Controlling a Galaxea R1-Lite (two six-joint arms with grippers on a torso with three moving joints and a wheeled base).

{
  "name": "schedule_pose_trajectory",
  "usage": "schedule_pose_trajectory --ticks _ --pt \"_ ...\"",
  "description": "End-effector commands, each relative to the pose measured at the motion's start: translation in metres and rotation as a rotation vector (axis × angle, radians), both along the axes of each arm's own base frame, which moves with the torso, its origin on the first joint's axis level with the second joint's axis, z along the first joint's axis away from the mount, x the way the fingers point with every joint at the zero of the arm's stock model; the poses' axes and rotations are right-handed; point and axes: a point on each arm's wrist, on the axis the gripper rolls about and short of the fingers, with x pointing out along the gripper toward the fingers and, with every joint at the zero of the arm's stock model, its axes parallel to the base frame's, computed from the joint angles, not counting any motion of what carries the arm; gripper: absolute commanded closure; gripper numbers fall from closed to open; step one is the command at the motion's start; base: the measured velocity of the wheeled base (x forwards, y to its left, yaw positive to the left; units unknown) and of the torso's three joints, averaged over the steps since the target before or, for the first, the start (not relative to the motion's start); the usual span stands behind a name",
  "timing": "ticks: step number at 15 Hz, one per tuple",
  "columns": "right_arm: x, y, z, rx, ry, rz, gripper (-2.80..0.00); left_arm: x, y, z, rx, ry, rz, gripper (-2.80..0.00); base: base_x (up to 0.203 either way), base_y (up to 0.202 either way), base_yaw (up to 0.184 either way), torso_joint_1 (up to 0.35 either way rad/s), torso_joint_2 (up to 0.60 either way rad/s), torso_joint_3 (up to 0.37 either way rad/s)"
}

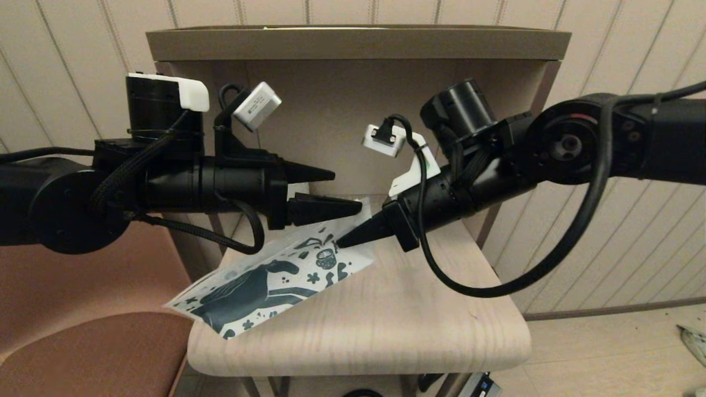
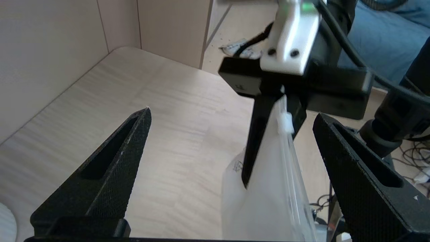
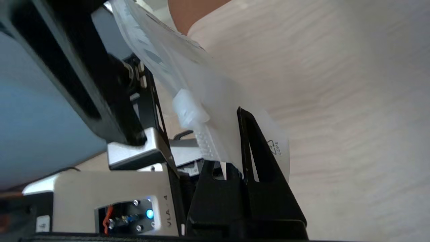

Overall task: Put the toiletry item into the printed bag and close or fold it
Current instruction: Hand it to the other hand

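The printed bag is a white pouch with a dark teal horse, cup and flowers. It slants over the table's left side, its zip end raised. My right gripper is shut on the bag's top corner beside the white zip slider. In the right wrist view its fingers clamp the frosted bag. My left gripper is open just above the bag's zip edge; in the left wrist view the gripper straddles the bag without touching it. The toiletry item is partly hidden behind my left gripper.
A light wooden table has a shelf unit rising behind it. A brown chair seat sits to the left below the table edge. The edge of the white ribbed toiletry item shows in the left wrist view.
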Motion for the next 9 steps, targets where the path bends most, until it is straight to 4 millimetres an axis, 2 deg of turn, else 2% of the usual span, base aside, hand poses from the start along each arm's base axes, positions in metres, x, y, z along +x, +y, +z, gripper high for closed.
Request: schedule_pose_trajectory --ticks 1,9 --pt "0.0023 0.0004 0.0025 0.009 0.004 -0.006 0.0 0.0002 -0.0009 -0.0042 0.003 0.005 -0.007 -2.8 0.0 0.0 0.0 0.0 0.0 0.0" --pt "0.0014 0.0009 0.0028 0.009 0.002 -0.003 0.0 -0.0009 -0.0025 -0.0038 -0.004 0.0 -0.016 -2.8 0.0 0.0 0.0 0.0 0.0 0.0"
